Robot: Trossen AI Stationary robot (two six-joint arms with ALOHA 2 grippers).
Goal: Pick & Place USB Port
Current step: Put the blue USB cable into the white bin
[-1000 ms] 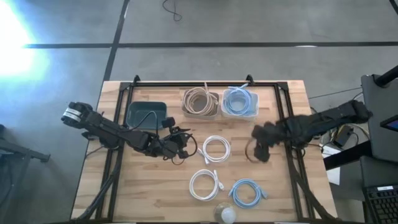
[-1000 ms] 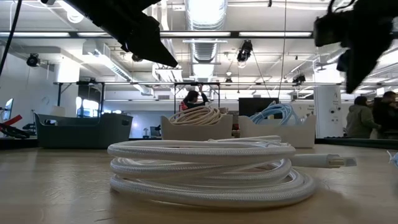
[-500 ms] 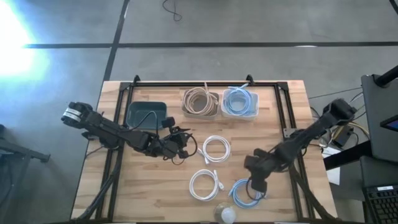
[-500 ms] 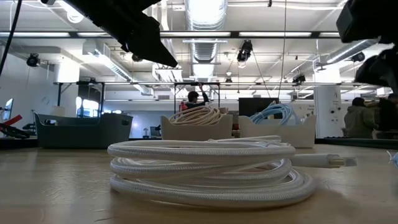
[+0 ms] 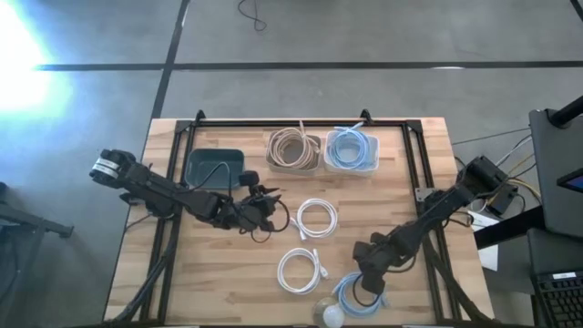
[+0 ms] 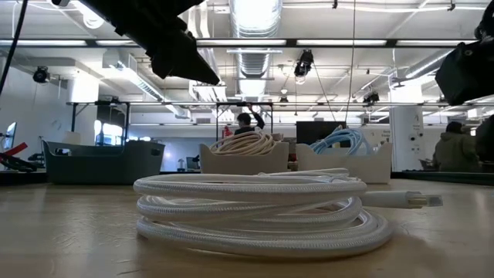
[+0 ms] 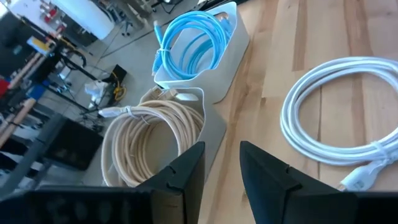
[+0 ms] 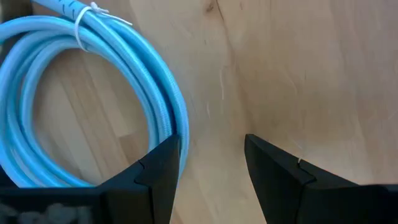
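A light wooden table (image 5: 219, 264) with a black metal frame has bare wood along its left and right edges. At the far edge sit three bins: one dark green plastic bin (image 5: 215, 169) and two pale bins (one holding a coiled beige cable (image 5: 291, 148), one a coiled blue cable (image 5: 351, 148)). Two coiled white USB cables (image 5: 315, 219) lie mid-table. One loose blue coiled cable (image 8: 93, 106) lies at the near edge, where the right gripper (image 8: 208, 171) hangs over its rim, jaws parted. The left gripper (image 7: 221, 171) waits mid-left, jaws slightly apart and empty.

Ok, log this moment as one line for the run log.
right gripper open over loose blue cable coil | left gripper open, idle near white coil | nothing grasped
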